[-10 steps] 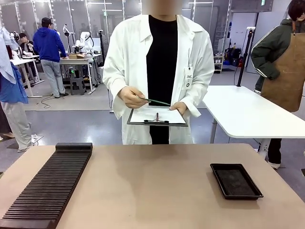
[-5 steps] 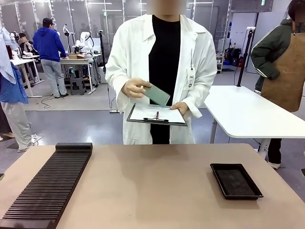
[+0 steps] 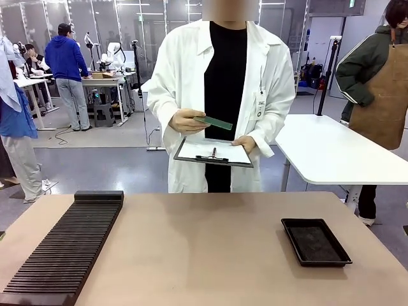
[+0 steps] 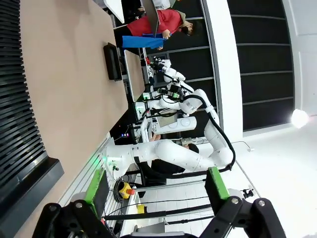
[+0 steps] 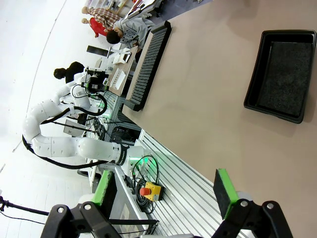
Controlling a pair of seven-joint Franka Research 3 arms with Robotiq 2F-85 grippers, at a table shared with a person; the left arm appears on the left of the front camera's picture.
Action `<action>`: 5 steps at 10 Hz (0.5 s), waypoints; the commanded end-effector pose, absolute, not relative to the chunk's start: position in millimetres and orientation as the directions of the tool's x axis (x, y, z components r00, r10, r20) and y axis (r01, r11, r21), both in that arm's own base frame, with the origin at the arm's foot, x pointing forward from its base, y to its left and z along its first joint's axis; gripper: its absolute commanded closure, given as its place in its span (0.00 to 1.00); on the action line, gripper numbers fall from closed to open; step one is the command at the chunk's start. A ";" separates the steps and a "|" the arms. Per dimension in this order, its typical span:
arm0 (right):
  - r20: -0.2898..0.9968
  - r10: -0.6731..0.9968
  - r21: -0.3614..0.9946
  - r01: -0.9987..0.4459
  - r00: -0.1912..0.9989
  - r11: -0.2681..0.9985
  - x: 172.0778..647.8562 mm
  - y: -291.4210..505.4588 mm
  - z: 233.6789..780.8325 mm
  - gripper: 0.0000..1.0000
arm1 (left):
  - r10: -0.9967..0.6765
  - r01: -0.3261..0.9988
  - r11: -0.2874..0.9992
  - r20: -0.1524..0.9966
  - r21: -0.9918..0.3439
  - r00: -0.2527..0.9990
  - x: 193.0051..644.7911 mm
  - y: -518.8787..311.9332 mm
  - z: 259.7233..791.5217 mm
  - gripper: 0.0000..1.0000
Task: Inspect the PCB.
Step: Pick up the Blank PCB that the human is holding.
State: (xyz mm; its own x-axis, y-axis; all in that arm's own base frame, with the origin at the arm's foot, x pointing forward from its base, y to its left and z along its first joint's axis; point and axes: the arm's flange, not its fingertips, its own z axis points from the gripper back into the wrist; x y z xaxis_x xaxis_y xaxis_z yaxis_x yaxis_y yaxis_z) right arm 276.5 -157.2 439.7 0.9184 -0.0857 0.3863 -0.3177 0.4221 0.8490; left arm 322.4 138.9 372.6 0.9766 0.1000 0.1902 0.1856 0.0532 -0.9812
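There is one table, and everything here is told from it. One person in a white coat stands past the table's far edge. The one PCB is up in the air there, higher than the table top and not touching it. The person's hand is curled around one end of the PCB, thumb on top. The board lies almost flat, so it looks like a thin green strip, and its face is hard to make out.

The person's other hand holds one clipboard just under the PCB. Its fingers are tucked under the clipboard and hidden. Any marks on the white paper are too small to read. The table hides the person's legs.

On the table there is one black tray near the right edge, and one long black slotted rack along the left edge. The picture's bottom edge cuts off the near end of the rack.

There are two grippers. The left gripper has its two green pads spread wide apart with nothing between them. The right gripper is spread wide too and holds nothing. Both hang back on the table's near side, well apart from the PCB.
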 end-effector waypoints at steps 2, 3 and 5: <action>0.399 -0.085 0.848 -0.332 0.913 0.414 275.7 -157.9 441.0 0.00 | 0.093 0.177 0.059 0.182 -0.982 0.979 318.9 139.1 377.1 0.00; 0.399 -0.085 0.848 -0.332 0.913 0.414 275.7 -157.9 441.0 0.00 | 0.093 0.177 0.059 0.182 -0.982 0.979 318.9 139.1 377.1 0.00; 0.399 -0.085 0.848 -0.332 0.913 0.414 275.7 -157.9 441.0 0.00 | 0.093 0.177 0.059 0.182 -0.982 0.979 318.9 139.1 377.1 0.00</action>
State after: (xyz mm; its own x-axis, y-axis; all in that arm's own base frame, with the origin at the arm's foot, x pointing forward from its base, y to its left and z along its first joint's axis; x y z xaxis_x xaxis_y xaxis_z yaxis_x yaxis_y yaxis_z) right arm 276.5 -157.2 439.7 0.9184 -0.0857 0.3863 -0.3177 0.4221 0.8490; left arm 322.4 138.9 372.6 0.9766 0.1000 0.1902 0.1856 0.0532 -0.9812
